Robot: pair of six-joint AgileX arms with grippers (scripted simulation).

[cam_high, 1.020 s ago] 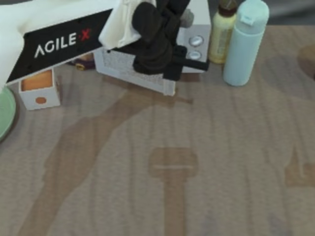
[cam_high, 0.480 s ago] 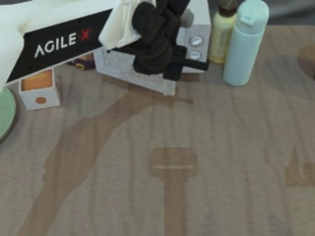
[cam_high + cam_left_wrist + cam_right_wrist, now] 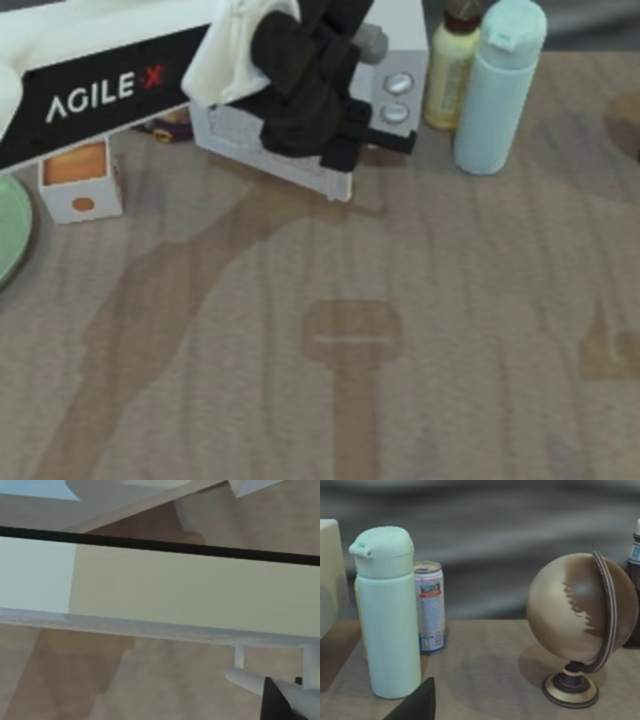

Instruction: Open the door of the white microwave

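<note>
The white microwave (image 3: 402,35) stands at the table's far edge, its two silver knobs (image 3: 397,83) showing. Its door (image 3: 238,138), a white panel with a grey mesh window, is swung partly out, with its free edge toward the table's middle. My left gripper (image 3: 345,152) is at that free edge, shut on the door's white bar handle (image 3: 247,679). In the left wrist view one dark fingertip (image 3: 276,703) lies against the handle below the door's edge (image 3: 125,626). My right arm is parked out of the top view; only a dark tip of its gripper (image 3: 417,705) shows.
A mint bottle (image 3: 497,90) and a yellow bottle (image 3: 450,70) stand right of the microwave. A white-and-orange cube (image 3: 80,180) and a green plate (image 3: 8,228) are at the left. The right wrist view shows a globe (image 3: 575,615) and a can (image 3: 430,607).
My left gripper has shifted left and a little to the front, taking the door's free edge with it. The door stands swung out slightly wider.
</note>
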